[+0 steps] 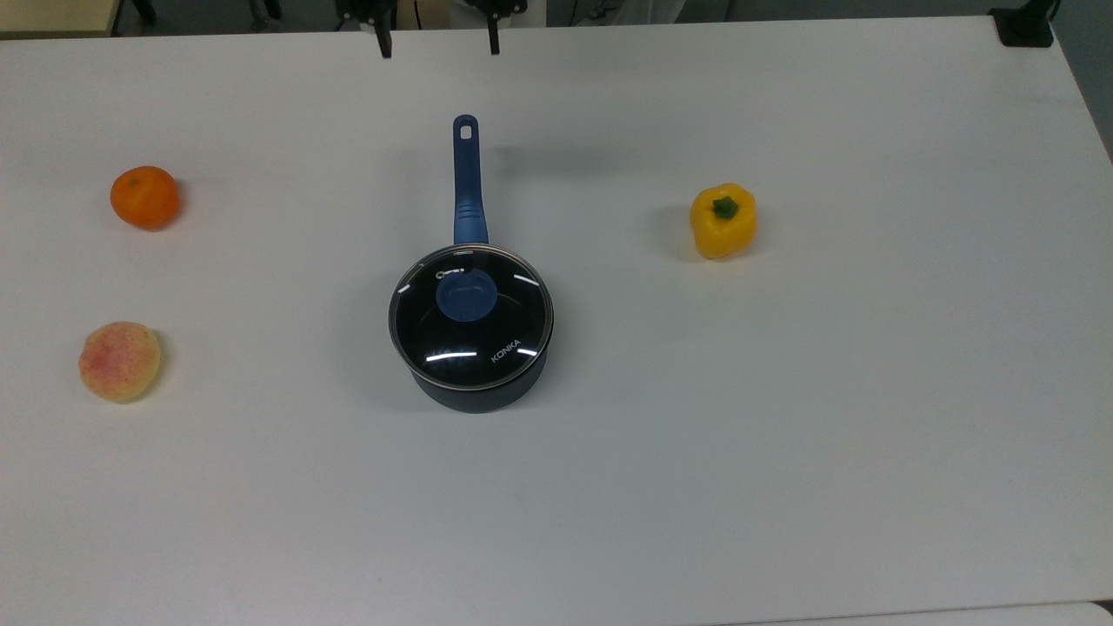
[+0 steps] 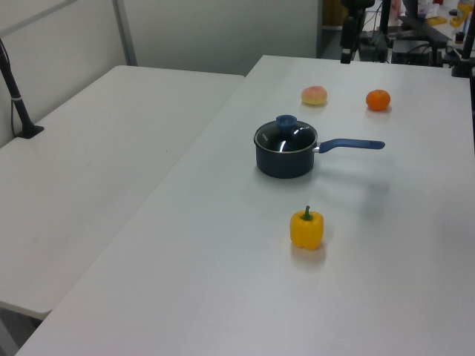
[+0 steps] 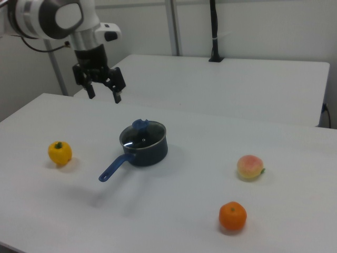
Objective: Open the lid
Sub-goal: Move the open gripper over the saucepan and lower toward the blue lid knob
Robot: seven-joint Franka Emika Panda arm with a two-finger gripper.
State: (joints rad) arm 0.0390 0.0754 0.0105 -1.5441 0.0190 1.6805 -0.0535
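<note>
Nearest in the right view, an orange point(image 3: 232, 216) and a peach point(image 3: 249, 167), loose on the counter point(image 3: 295, 211), well apart from the pan point(image 3: 145, 150). Probably set out as bystanders, with no part in the job.

Mid-counter, the pan itself, upright, with the lid point(image 1: 470, 317) seated flat on its rim and closing it. Not yet opened. Blue knob point(image 1: 467, 296) at the lid's middle, standing proud and free all round: likely the intended grip, reachable from straight above. Long handle point(image 1: 466, 183) pointing toward the top view's upper edge, out of the knob's way.

Off toward the right view's left, a yellow pepper point(image 3: 59, 152), upright, well apart from the pan and clear of any path down to the knob.

Farthest, the pincer point(image 3: 103, 96), hanging in the air above the counter's far side, beyond the handle's end and higher than the lid. Spread wide, fingertips pointing down, gripping nothing and touching nothing. Wider than the knob, so seemingly readied for a drop over it. Judged an approach stage: a move across to above the knob and a descent called for before any closing or lifting.
</note>
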